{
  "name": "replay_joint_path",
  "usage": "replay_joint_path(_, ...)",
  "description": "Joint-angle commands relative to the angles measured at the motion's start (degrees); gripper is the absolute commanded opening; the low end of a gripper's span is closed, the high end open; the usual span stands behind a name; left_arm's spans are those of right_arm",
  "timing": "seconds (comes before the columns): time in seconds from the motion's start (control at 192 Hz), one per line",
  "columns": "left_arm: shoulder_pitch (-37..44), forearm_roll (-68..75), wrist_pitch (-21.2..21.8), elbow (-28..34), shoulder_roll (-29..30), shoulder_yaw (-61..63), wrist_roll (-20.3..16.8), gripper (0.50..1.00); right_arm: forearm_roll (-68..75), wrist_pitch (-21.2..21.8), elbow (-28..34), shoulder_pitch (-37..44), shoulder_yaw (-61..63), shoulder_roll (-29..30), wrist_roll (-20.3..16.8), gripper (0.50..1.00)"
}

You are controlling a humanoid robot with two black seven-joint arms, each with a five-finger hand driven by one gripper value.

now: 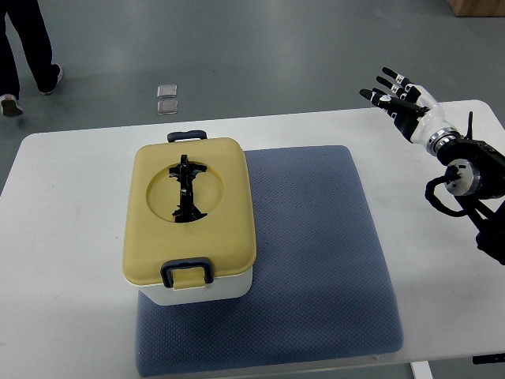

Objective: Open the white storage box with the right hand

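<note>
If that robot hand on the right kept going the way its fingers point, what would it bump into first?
Probably nothing: the right hand, fingers spread, points up-left past the table's far edge toward bare floor. The storage box lies well off that line. Height is unclear.

White table (71, 205) bears a blue mat (316, 253), seemingly padded.

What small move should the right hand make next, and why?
Probably a sweep left toward the storage box. The right hand hovers open over the table's far right corner, well clear of the box, whose yellow lid looks fully seated with the near black latch down.
</note>
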Motion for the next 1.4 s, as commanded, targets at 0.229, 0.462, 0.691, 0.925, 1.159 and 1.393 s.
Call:
replay_joint_path(0.229, 0.00, 0.00, 0.00, -0.06, 0.00, 0.00, 0.00, 1.000, 0.02, 0.00, 0.00, 0.17, 0.53, -0.38, 0.00, 0.930)
replay_joint_path(0.462, 0.00, 0.00, 0.00, -0.06, 0.00, 0.00, 0.00, 1.000, 0.10, 0.00, 0.18, 0.78, -0.43, -0.91, 0.00, 0.930)
replay_joint_path(0.691, 0.00, 0.00, -0.09, 0.03, 0.00, 0.00, 0.00, 1.000, -0.77, 0.00, 0.27, 3.16, -0.61, -1.88, -0.09, 0.930)
replay_joint_path(0.925, 0.00, 0.00, 0.00, 0.03, 0.00, 0.00, 0.00, 1.000, -8.06, 0.09, 1.49, 4.74, -4.13, -3.11, 1.49, 0.930)
replay_joint_path(1.159, 0.00, 0.00, 0.00, 0.03, 0.00, 0.00, 0.09, 1.000, -20.81, 4.92, 5.62, 6.93, -5.45, -4.08, 6.41, 0.930)
replay_joint_path(1.393, 0.00, 0.00, 0.00, 0.03, 0.00, 0.00, 0.00, 1.000, -33.29, 15.12, 12.57, 9.40, -7.20, -5.04, 14.85, 0.930)
